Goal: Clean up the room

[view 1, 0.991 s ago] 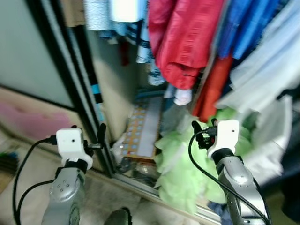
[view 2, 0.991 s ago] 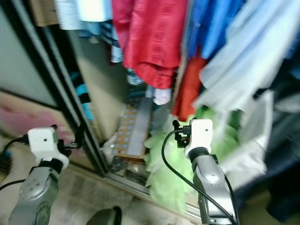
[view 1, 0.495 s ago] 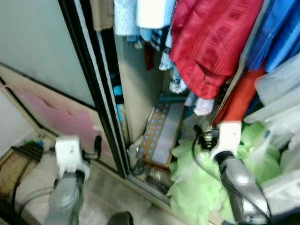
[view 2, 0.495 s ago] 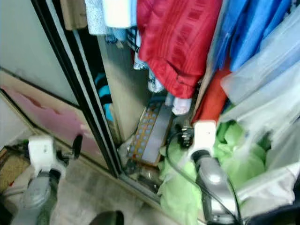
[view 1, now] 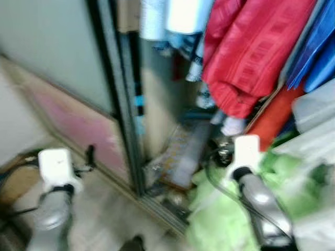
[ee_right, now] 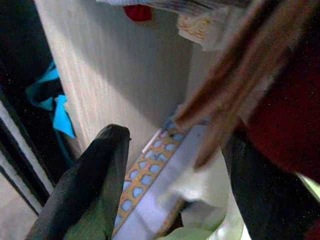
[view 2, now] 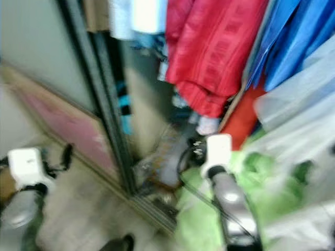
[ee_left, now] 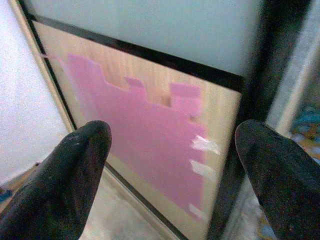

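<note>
Camera has swung since a second ago: the wardrobe frame sits nearer picture centre now, more of the sliding door (view 1: pixel 63 68) and its pink panel (ee_left: pixel 145 135) in view, head views blurred; both arms stay raised as before. Left gripper (ee_left: pixel 170 175) hovers in front of the door's lower panel, fingers (ee_left: pixel 65 175) released, wide apart, nothing between them. Right gripper (ee_right: pixel 170 185) is up at the open wardrobe, over the green cloth heap (view 1: pixel 220 219) on the wardrobe floor; its fingers (ee_right: pixel 90 180) are spread, holding nothing. Past them lies a flat patterned board (ee_right: pixel 150 185) with blue squares, leaning against the wooden inner wall (ee_right: pixel 115 70). Red garment (view 1: pixel 256 52) hangs above, blue garment (view 2: pixel 293 47) to its right, pale clothes (view 1: pixel 172 15) to its left. Turquoise item (ee_right: pixel 57 110) hangs in the dark gap beside the wall.
</note>
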You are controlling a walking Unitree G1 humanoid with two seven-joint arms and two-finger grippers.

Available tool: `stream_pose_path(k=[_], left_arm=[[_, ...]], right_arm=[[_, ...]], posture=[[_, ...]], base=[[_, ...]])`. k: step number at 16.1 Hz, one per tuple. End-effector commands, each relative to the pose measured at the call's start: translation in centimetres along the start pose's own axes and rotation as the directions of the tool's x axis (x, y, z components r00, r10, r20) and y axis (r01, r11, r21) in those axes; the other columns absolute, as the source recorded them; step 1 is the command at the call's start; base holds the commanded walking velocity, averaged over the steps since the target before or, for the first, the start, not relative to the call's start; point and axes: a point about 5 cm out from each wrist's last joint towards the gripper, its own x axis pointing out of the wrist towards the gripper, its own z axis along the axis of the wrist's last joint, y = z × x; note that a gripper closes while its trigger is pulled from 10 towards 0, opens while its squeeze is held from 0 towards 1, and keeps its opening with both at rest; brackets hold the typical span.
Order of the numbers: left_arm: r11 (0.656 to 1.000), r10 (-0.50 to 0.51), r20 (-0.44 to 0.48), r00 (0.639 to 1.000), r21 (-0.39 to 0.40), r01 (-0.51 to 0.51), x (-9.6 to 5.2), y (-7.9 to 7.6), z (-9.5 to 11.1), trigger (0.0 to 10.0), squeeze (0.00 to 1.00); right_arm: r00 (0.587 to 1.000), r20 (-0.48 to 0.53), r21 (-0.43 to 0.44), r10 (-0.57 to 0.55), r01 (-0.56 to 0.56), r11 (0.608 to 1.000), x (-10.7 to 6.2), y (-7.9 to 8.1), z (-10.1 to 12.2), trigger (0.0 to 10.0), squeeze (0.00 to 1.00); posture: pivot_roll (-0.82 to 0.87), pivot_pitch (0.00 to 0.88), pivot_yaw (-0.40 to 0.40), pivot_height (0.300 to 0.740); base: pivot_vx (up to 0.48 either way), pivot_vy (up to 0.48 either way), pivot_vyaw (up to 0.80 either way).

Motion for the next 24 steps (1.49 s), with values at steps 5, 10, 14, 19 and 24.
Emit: stream_pose_path(k=[5, 10, 14, 19, 24], left_arm=[[0.992, -0.124, 0.027, 0.992, -0.006, 0.125, 0.7, -2.5, 0.8, 10.0, 0.00], [0.986, -0.168, 0.013, 0.986, -0.018, 0.168, 1.6, -3.5, 0.7, 10.0, 0.00], [0.990, -0.128, 0.013, 0.992, -0.055, 0.128, 1.5, -3.1, 0.9, 10.0, 0.00], [0.998, -0.066, 0.047, 0.997, -0.014, 0.067, 1.1, -2.7, 1.1, 10.0, 0.00], [0.999, -0.030, 0.037, 0.999, -0.008, 0.031, -0.2, -1.9, 1.0, 10.0, 0.00]], right_arm=[[0.984, -0.171, 0.004, -0.045, 0.046, 0.999, -2.4, -0.4, -1.5, 10.0, 0.00], [0.920, -0.390, 0.017, -0.042, 0.053, 0.998, -2.3, -1.3, -3.5, 10.0, 0.00], [0.984, -0.150, 0.039, 0.095, -0.090, 0.995, -0.8, 1.6, 0.1, 10.0, 0.00], [0.994, -0.047, -0.026, 0.099, -0.100, 0.995, -0.3, 1.0, 0.7, 10.0, 0.00], [1.000, 0.014, 0.003, 0.010, -0.010, 1.000, -2.3, -0.3, 1.2, 10.0, 0.00]], posture=[[-0.04, 0.000, 0.009, 0.740], [-0.06, 0.000, 0.003, 0.740], [-0.05, 0.000, 0.005, 0.740], [-0.04, 0.000, 0.011, 0.740], [-0.04, 0.000, 0.021, 0.740]], base=[[0.000, 0.000, 0.42], [0.000, 0.000, 0.00], [0.000, 0.000, 0.72], [0.000, 0.000, 0.80], [0.000, 0.000, 0.80]])
